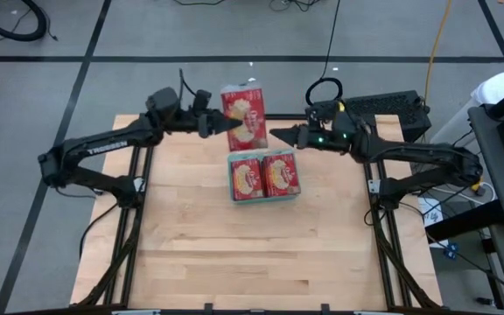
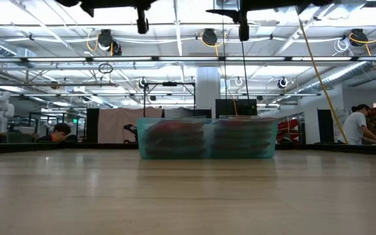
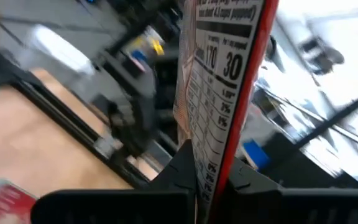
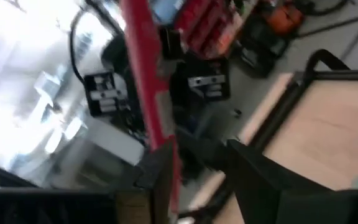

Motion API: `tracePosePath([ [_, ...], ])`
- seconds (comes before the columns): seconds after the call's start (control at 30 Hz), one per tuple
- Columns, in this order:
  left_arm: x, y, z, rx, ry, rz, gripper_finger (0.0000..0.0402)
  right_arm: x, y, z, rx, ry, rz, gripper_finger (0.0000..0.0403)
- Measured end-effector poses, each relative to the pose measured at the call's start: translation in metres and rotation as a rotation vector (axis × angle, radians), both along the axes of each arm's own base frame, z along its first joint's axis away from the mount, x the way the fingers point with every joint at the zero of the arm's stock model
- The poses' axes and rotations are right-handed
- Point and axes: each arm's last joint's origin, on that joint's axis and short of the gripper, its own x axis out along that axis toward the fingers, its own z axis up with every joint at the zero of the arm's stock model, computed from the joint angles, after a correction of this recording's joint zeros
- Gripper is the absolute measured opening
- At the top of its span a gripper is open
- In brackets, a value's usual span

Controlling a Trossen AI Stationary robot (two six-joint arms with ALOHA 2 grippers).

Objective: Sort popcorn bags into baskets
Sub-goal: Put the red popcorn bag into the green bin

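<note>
Just beyond the far rim of the teal tray (image 1: 264, 198), one popcorn bag (image 1: 242, 115) aloft: left gripper (image 1: 220, 125) clamped on its edge, right gripper (image 1: 276, 136) parted beside it; risk: the single edge-grip slips, dropping it outside the tray.

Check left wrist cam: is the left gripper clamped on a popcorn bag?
Yes, the left gripper pinches the edge of a popcorn bag standing up between its fingers.

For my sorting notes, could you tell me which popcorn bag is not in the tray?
The popcorn bag held by the left gripper beyond the teal tray; the others lie inside it.
</note>
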Motion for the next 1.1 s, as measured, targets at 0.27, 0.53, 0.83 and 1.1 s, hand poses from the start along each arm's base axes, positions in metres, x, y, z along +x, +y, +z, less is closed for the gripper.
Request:
tracePosePath([
  [0.27, -0.026, -0.010, 0.019, 0.009, -0.027, -0.134, 0.0034, 0.022, -0.001, 0.049, -0.084, 0.123, 0.186, 0.0157],
  [0.53, -0.036, -0.015, 0.015, 0.020, 0.062, -0.132, 0.0015, 0.046, -0.007, 0.064, -0.120, 0.101, 0.197, 0.0157],
  [0.83, -0.032, -0.013, 0.011, 0.021, 0.086, -0.072, 0.0024, 0.063, -0.010, 0.051, -0.170, 0.093, 0.273, 0.0131],
  [1.1, -0.032, -0.012, 0.009, 0.061, 0.099, -0.011, 0.0039, 0.065, -0.021, 0.046, -0.242, 0.119, 0.222, 0.0015],
])
